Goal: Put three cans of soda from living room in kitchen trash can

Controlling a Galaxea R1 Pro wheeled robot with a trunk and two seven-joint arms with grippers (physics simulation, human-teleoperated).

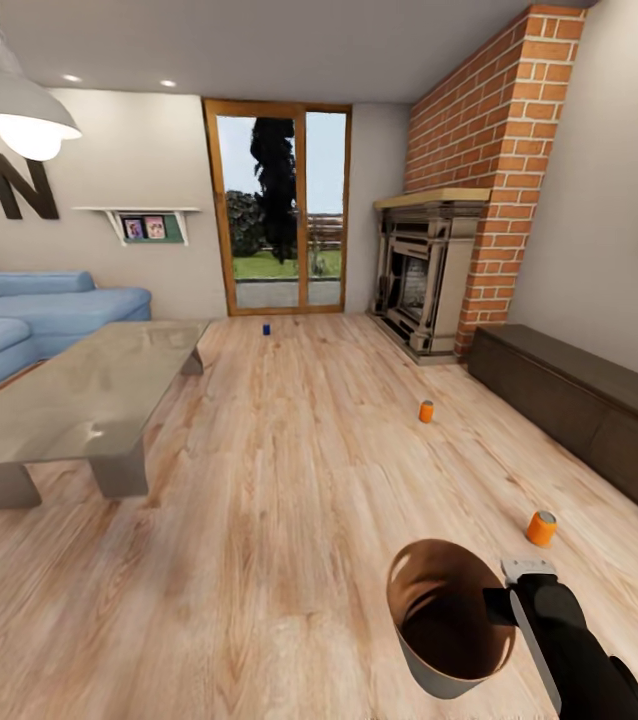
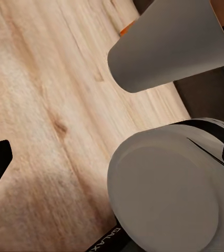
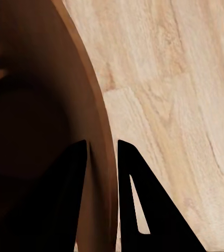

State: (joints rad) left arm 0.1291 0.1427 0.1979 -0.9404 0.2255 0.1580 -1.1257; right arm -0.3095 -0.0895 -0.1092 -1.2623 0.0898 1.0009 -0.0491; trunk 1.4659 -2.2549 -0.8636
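A living room with a light wood floor (image 1: 259, 500). At the far left sits a blue sofa (image 1: 39, 315), then a low stone-grey coffee table (image 1: 79, 400). Near the middle, one orange soda can (image 1: 426, 411) stands upright on the floor. Low at the right, the right gripper (image 3: 102, 157) pinches the rim of the trash can (image 1: 449, 620), lifted off the floor, mouth tilted up and leftward. A second can (image 1: 541, 527) stands upright beside the dark cabinet (image 1: 589, 410). The left gripper is empty.

Home living rm: sofa (image 1: 29, 320), brick fireplace (image 1: 429, 270), coffee table (image 1: 79, 400).
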